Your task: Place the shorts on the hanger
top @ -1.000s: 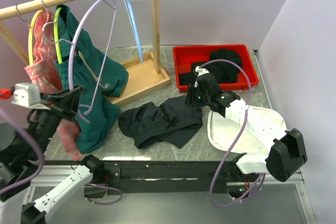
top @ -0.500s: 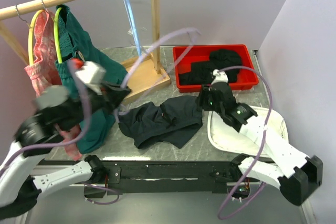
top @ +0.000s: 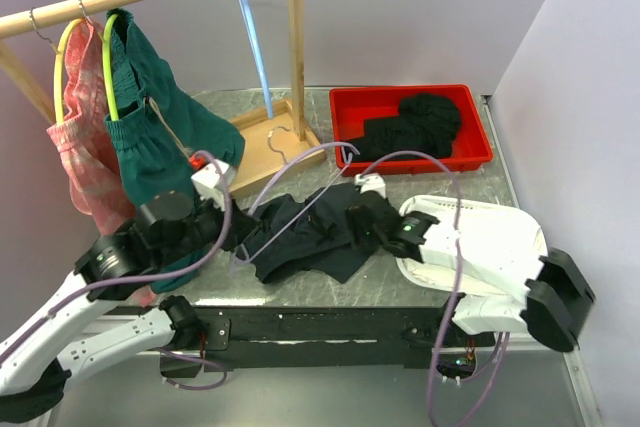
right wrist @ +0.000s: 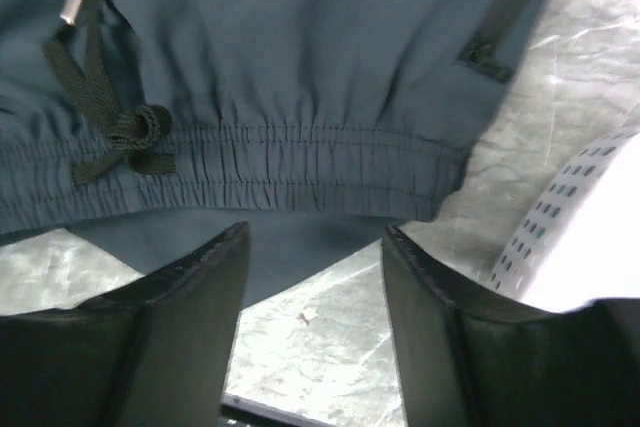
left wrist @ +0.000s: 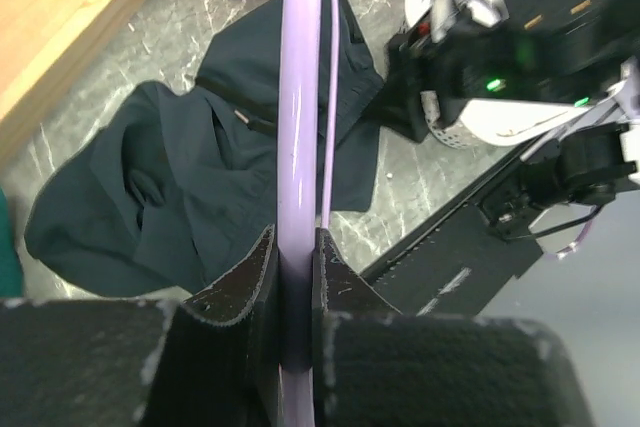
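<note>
The black shorts lie crumpled flat on the table in front of the rack. They also show in the left wrist view and in the right wrist view, where the elastic waistband and drawstring face me. My left gripper is shut on the lavender hanger, which it holds low over the shorts' left part. The hanger's bar runs out between the jaws. My right gripper is open and empty at the shorts' right edge, its jaws hovering above the fabric's rim just below the waistband.
A wooden rack stands at the back left with dark green shorts, pink shorts and a light blue hanger. A red bin with black clothes is at the back right. A white perforated tray lies at the right.
My left arm has swung the lavender hanger down from beside the rack to low over the black shorts. My right gripper has moved down from the red bin to the shorts' right edge.
</note>
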`<state>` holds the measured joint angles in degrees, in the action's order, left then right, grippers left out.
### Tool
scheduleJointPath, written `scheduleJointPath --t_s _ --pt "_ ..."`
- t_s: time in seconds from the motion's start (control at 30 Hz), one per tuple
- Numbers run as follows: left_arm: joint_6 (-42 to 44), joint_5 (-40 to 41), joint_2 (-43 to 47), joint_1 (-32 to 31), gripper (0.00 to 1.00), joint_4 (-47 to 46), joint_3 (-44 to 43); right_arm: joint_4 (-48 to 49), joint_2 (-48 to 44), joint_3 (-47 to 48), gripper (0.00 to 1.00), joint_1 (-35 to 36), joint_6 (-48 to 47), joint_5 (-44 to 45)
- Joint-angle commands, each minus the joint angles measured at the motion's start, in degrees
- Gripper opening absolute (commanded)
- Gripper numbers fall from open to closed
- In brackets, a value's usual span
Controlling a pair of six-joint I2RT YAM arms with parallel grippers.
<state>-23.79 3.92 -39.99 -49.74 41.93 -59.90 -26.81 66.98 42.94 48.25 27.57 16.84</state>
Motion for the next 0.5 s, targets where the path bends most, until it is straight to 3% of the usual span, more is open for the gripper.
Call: scheduleJointPath --t_s 0.0,0.2,0.47 --pt "-7.0 1.6 3.9 -0.2 0.01 0.0 0.9 -2.1 6.1 4.6 0.66 4.9 -1.6 7.8" --pt "-12.2 2.8 9.0 -0.2 0.01 2.4 5.2 -5.5 11.5 7.7 0.68 10.5 -2.9 13.9" --pt "-13.8 5.0 11.7 -0.2 0.01 7.5 3.2 -8.0 12.8 10.6 0.65 10.5 -5.4 16.6"
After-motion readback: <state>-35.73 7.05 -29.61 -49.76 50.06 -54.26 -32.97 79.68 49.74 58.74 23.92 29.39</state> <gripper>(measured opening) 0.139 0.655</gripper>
